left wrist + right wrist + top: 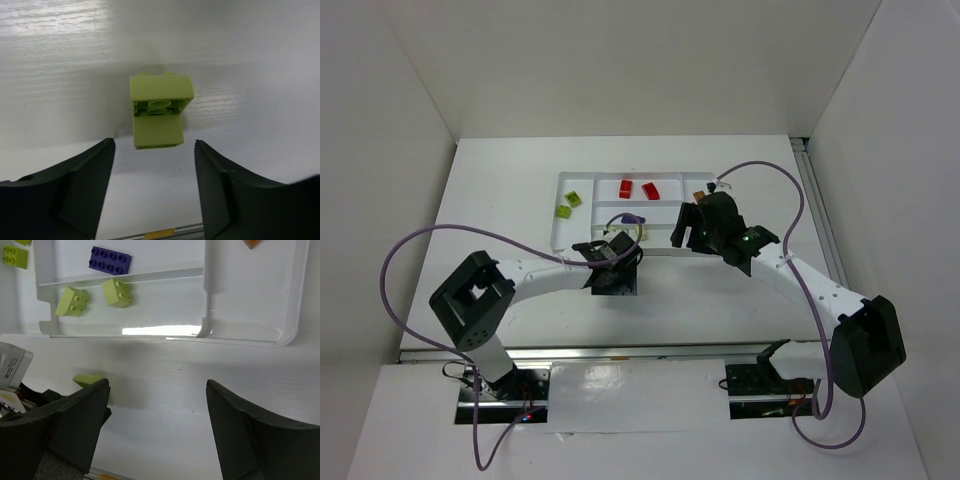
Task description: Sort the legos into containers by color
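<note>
Loose lego (pixel 159 112): yellow-green, on the surface, centre of the left wrist view, just above the fingertips, long axis pointing up-frame.
Left claw (pixel 154 150): open, empty, the nearer one.
Right claw (pixel 157 385): open, empty, over the tray (pixel 250 340).
Compartments: two yellow-green legos (pixel 72 301) nearest; purple lego (pixel 110 260) in the long one; red legos (pixel 626 188) beyond.
</note>
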